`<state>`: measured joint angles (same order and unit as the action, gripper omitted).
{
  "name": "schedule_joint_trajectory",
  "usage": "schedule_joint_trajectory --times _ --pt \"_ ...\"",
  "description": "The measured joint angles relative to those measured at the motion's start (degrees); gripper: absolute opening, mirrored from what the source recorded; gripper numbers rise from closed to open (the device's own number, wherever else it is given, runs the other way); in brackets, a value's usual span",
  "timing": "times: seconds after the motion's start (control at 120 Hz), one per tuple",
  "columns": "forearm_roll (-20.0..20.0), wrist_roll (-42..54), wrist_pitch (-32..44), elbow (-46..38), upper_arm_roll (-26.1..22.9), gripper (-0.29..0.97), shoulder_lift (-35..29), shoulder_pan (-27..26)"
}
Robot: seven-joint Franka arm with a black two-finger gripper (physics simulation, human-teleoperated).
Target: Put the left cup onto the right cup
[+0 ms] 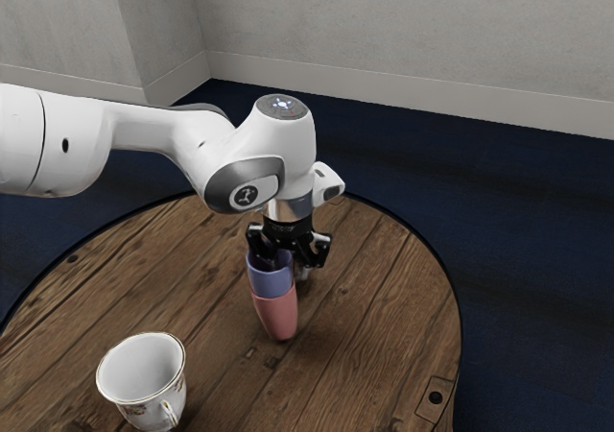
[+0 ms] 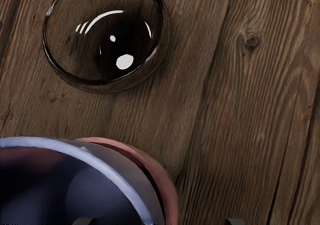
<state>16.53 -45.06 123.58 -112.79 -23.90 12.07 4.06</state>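
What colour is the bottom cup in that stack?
The bottom cup is pink, clearest in the exterior view.

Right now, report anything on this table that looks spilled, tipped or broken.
Nothing stands out. The purple cup sits nested in the pink cup directly under the hand. The white teacup and the glass bowl stand upright on the wooden table, with no spill or damage.

Upright lavender cup (image 1: 270, 276) nests inside pink cup (image 1: 279, 319).
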Motion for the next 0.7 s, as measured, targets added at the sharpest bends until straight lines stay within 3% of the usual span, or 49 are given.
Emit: schedule_joint_trajectory --times 0.217,0.55,0.617,0.7 --pt "0.01 -0.15 0.34 0.02 -0.04 0.55 -0.21 -0.02" --pt "-0.88 0.25 -1.92 3.81 -0.68 0.65 -7.61 -0.36" --pt "-3.86 1.69 -5.59 6.77 3.84 0.66 -10.10 -3.22" --pt "-6.54 4.90 -11.65 11.62 13.58 0.67 -13.40 -9.01"
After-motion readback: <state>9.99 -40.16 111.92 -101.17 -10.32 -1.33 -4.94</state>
